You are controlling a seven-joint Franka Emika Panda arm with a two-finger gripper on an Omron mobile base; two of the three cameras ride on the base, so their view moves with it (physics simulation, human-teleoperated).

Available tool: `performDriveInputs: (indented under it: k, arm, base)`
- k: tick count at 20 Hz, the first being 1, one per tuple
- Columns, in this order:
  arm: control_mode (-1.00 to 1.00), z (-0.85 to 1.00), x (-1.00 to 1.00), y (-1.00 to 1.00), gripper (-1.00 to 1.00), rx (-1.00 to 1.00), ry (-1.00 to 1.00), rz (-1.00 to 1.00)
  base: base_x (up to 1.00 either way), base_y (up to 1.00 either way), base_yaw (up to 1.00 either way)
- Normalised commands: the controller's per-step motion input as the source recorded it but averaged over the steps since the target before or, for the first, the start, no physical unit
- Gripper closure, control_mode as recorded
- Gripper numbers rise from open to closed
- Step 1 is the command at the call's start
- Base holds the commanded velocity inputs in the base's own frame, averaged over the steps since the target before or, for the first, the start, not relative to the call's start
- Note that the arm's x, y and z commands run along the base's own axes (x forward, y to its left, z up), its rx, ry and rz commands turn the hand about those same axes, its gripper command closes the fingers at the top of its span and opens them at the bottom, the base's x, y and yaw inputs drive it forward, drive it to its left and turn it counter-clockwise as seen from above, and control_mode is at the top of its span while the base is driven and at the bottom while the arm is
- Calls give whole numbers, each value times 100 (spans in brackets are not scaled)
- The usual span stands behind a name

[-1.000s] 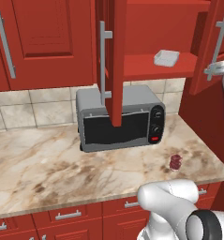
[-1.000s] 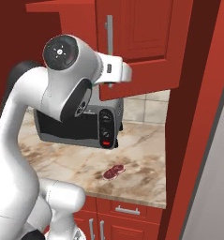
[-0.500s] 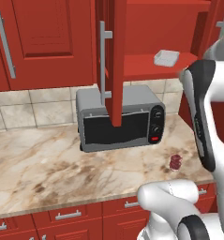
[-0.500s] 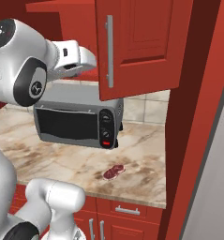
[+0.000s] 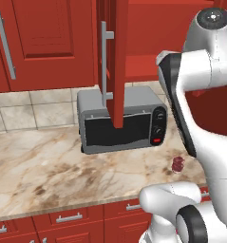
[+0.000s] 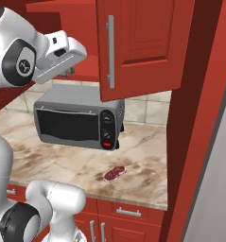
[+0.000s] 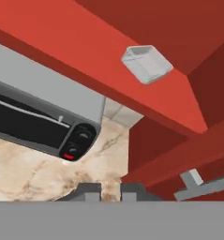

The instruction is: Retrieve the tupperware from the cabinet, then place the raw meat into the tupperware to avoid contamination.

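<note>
- Your gripper (image 7: pixel 110 191), jaws nearly closed and empty, looks down at the tupperware (image 7: pixel 146 63).
- It sits on the open cabinet's shelf (image 7: pixel 85 56), ahead and well apart.
- Raw meat (image 6: pixel 115 173) waits on the desk (image 6: pixel 76 163).

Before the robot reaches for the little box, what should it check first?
1. Cabinet door open: ok.
2. Tupperware on the cabinet shelf, upright, nothing beside it: ok.
3. End effector aimed at the tupperware: not ok, the tupperware sits high in the hand view, away from the fingertips.
4. End effector open wide enough: not ok, the fingertips stand close together.
5. Raw meat lying on the counter in front of the toaster oven: ok.
</note>
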Motion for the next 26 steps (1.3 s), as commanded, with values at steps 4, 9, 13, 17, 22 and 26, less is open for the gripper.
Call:
performDriveInputs:
  k: [4,9,13,17,22,26]
  arm:
    - [-100,0,27,12,-100,-8,16,1]
    - [-100,1,34,1,-100,-8,19,1]
    - [-100,-10,44,-3,-100,-18,24,2]
    - [-100,-17,38,-2,-100,-24,18,2]
    - [-100,-20,26,-18,-100,-22,11,1]
    - [-100,-19,23,-44,-100,-18,8,1]
  base:
    - [0,0,0]
    - [0,0,0]
    - [0,0,0]
    - [0,0,0]
    - [0,0,0]
    - [0,0,0]
